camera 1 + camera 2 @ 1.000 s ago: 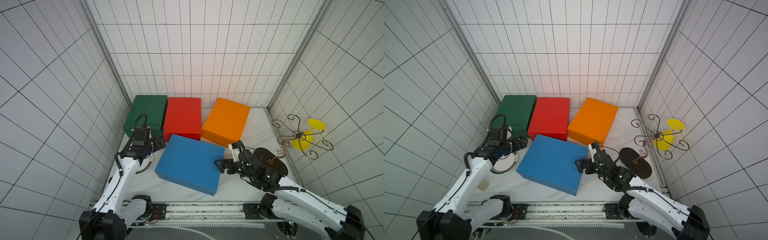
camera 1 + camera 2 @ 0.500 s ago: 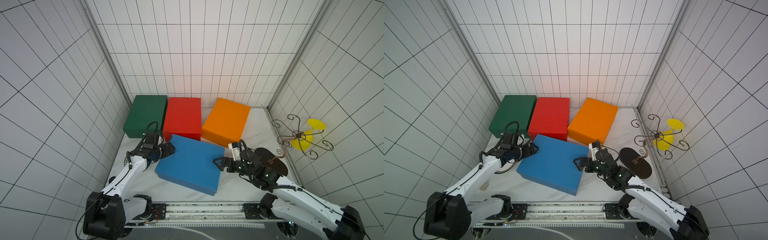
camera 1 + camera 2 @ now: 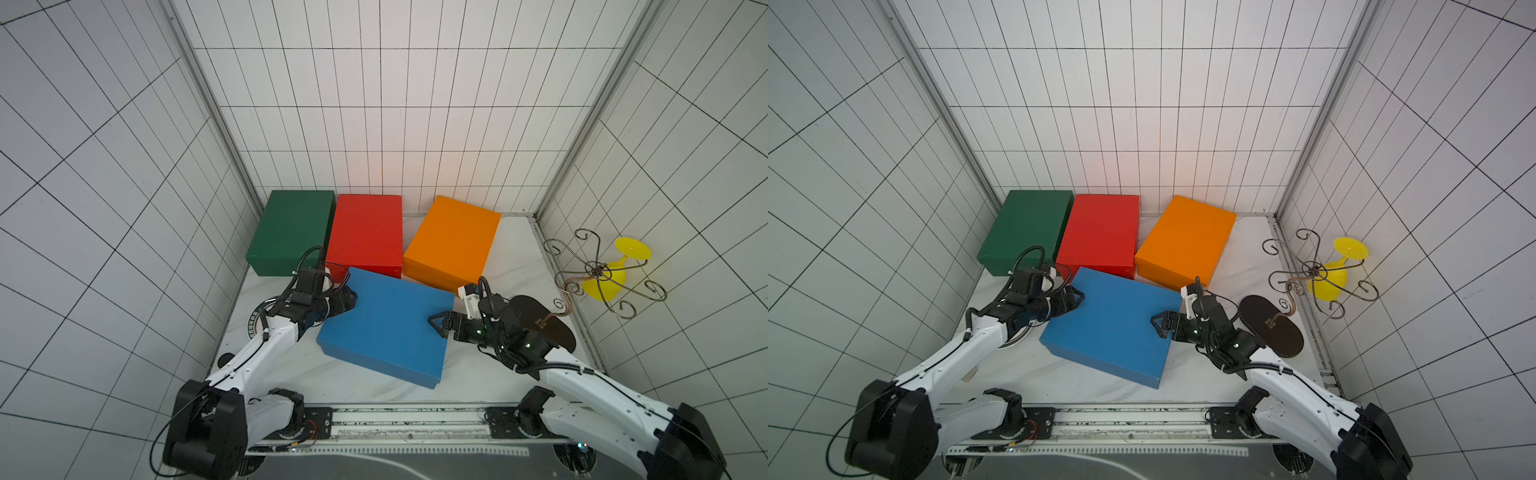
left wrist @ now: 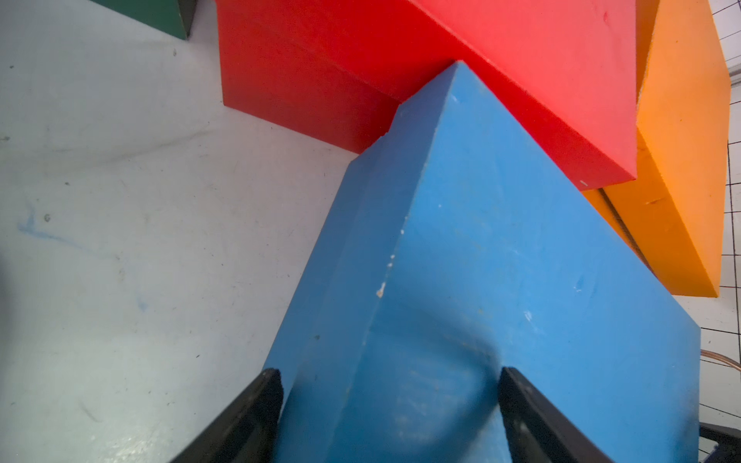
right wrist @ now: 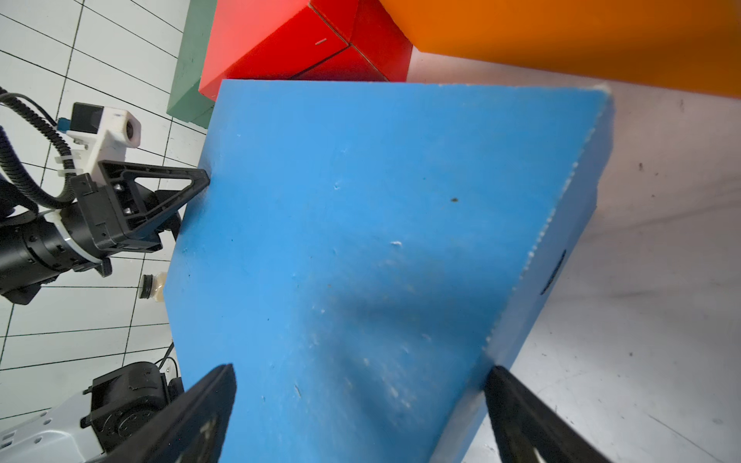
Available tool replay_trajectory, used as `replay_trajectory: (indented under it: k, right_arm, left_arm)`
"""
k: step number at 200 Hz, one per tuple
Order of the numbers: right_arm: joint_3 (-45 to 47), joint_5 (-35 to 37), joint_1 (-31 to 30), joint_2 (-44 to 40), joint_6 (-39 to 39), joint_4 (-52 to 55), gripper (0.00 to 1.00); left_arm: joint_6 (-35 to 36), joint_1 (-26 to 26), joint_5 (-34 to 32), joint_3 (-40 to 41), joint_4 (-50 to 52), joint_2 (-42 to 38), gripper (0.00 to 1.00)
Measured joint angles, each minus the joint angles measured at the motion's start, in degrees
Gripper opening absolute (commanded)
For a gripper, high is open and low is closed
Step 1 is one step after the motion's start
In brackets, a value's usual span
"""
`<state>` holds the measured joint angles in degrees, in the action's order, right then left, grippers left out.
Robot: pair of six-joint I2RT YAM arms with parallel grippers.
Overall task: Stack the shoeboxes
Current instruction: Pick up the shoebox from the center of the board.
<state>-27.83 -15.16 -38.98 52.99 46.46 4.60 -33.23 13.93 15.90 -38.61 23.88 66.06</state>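
Heads up: your left fingers (image 4: 240, 421) have just swung onto the blue box (image 3: 386, 328), straddling its edge, but I can't tell if they're gripping. Right fingers (image 5: 192, 413) straddle the opposite edge, spread wide. The box sits on the tabletop (image 3: 515, 257), its corner touching the red box (image 3: 365, 232). A two-handed lift looks next.

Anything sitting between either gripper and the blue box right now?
Nothing visible. Fingers of the left gripper and right gripper straddle opposite edges of the blue box, nothing else in either gap.

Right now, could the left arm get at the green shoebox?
Probably yes. The green shoebox sits just beyond the left pincer, with nothing between them; but the pincer straddles an edge of the blue shoebox and must back off first.
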Motion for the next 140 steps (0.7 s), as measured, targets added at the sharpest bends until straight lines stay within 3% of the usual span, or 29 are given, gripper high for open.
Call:
replay_trajectory:
  k: [64,109,140]
  right_arm:
    - [0.04,2.69,-0.09,-1.77,-0.31,3.23,0.99]
    - [0.52,2.64,-0.17,2.67,-0.33,1.46,0.99]
    - [0.61,3.26,-0.76,5.49,-0.20,-1.09,0.96]
  left_arm:
    - [-0.44,1.99,0.11,1.57,2.93,-3.32,0.89]
    - [-0.87,1.95,2.21,3.08,-0.68,-2.99,0.84]
    - [-1.03,1.60,2.82,3.52,-2.21,-2.54,0.74]
